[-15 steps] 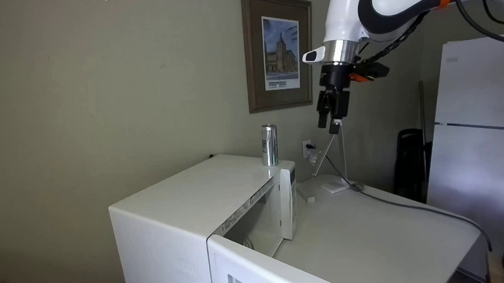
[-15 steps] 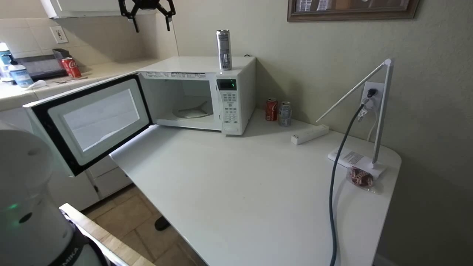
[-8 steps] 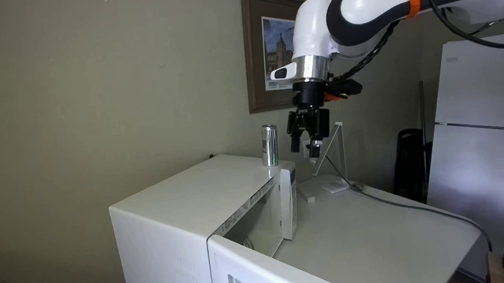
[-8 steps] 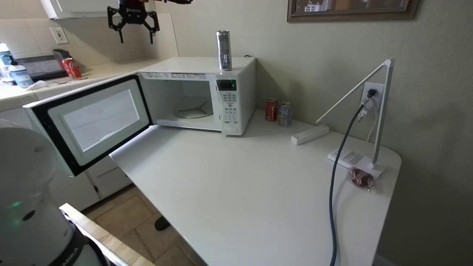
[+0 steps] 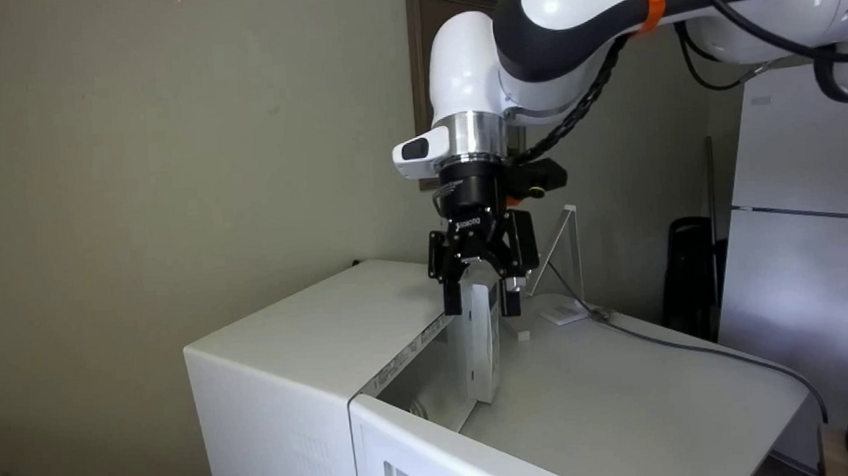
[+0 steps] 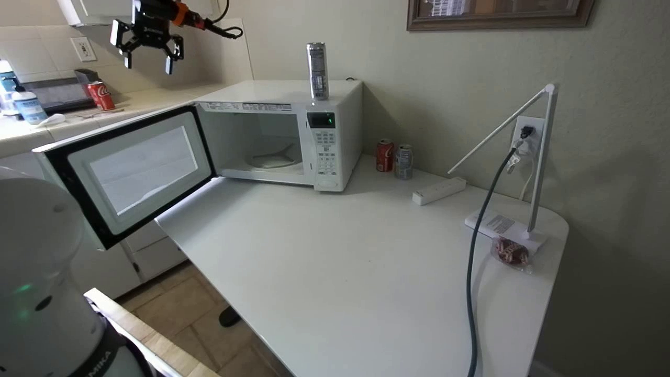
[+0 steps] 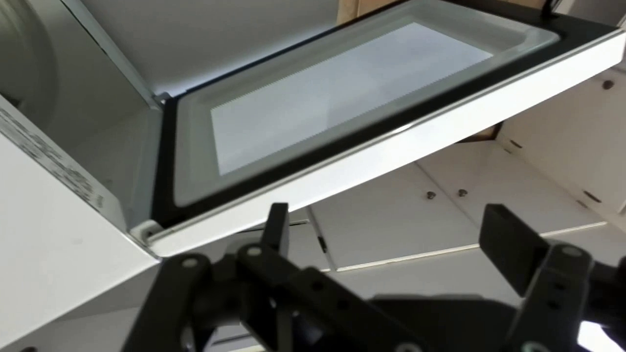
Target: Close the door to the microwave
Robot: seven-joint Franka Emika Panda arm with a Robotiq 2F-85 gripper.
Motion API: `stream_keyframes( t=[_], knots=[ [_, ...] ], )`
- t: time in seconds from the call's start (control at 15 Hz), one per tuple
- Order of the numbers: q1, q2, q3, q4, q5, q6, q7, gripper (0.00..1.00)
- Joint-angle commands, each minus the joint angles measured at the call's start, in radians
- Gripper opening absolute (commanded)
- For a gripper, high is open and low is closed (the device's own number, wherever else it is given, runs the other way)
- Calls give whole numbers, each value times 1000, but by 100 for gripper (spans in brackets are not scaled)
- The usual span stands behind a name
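Observation:
The microwave [image 5: 312,333] [image 6: 282,91] stands on the white table with its cavity uncovered. Its door [image 5: 452,457] [image 6: 144,170] is swung wide out, and its window and black-bordered inner face show in the wrist view [image 7: 332,102]. High over the door hangs my gripper [image 5: 482,304] [image 6: 148,64], pointing down with its jaws spread and nothing between them. In the wrist view the gripper [image 7: 389,215] appears on the outer side of the door's white top edge. The left finger overlaps that edge in the picture, but no contact is visible.
A tall silver can [image 6: 317,70] stands on the microwave's front corner. Two short cans, red [image 6: 384,155] and silver [image 6: 403,162], are beside it on the table. Farther along are a power strip [image 6: 438,191], a lamp [image 6: 542,157] and a dark cable [image 6: 473,272].
The arm has come down and swung over toward the door's side, moving left and lower in both exterior views. Jaws stay spread. The door and microwave have not moved.

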Motion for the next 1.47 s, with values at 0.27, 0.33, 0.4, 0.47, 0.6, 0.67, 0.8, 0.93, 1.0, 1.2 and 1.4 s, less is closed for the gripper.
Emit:
stream_keyframes(
  t=[0.27, 0.33, 0.4, 0.47, 0.6, 0.67, 0.8, 0.93, 1.0, 1.2, 1.4],
  knots=[
    [18, 216, 87, 259, 69, -280, -96, 100],
    [26, 230, 95, 274, 58, -295, -114, 100],
    [29, 242, 104, 293, 60, -320, -128, 100],
    [20, 195, 88, 228, 54, -263, -97, 100],
    [30, 224, 97, 262, 54, -286, -106, 100],
    [32, 230, 98, 270, 54, -288, -108, 100],
    [31, 232, 99, 274, 55, -289, -112, 100],
    [31, 232, 99, 275, 55, -289, -114, 100],
    [49, 248, 91, 306, 23, -326, -49, 100],
    [101, 271, 95, 352, -55, -361, 91, 100],
    [190, 289, 114, 377, -151, -390, 225, 100]
  ],
)
